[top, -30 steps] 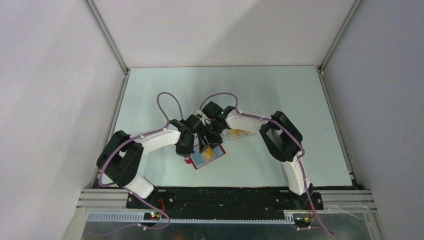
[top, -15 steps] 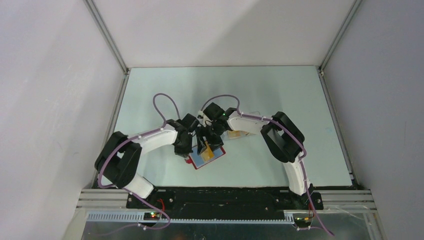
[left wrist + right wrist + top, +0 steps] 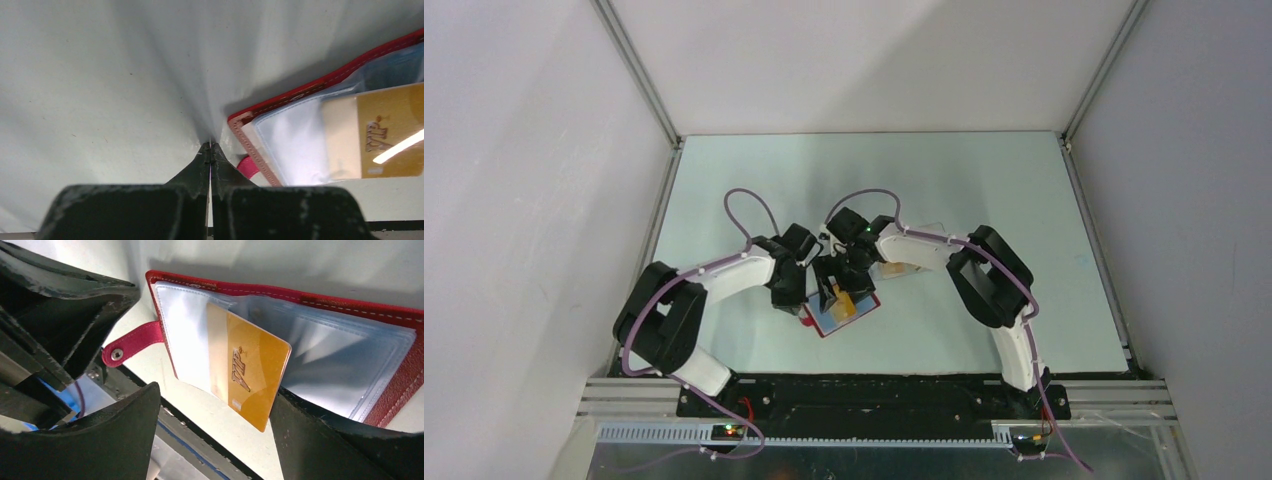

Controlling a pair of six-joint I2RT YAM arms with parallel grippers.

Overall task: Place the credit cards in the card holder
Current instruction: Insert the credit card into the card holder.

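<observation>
– Black fingers on the left: what are they doing?

– The left gripper [image 3: 210, 147] has its two fingers pressed together with nothing between them. The tips are down at the pale table [image 3: 100, 75], just beside the left corner of the card holder [image 3: 290, 135].

– And the card holder itself?

– It lies open and flat near the middle of the table, a red border round clear plastic sleeves. Its red tab [image 3: 132, 342], with a metal stud, sticks out from the left side towards the left gripper.

– Where is the credit card?

– A gold credit card [image 3: 250, 372] marked "VIP" lies slantwise on the open holder, its left strip under a clear sleeve, the rest outside.

– Is the right gripper holding it?

– The right gripper [image 3: 215, 392] stands over the holder with jaws wide apart, one on each side of the card. The card's right edge is close to one finger [image 3: 325, 440]; whether they touch I cannot tell.

– Anything farther right?

– In the overhead view a second orange card [image 3: 902, 268] shows beneath the right arm [image 3: 924, 245], too small to describe.
</observation>
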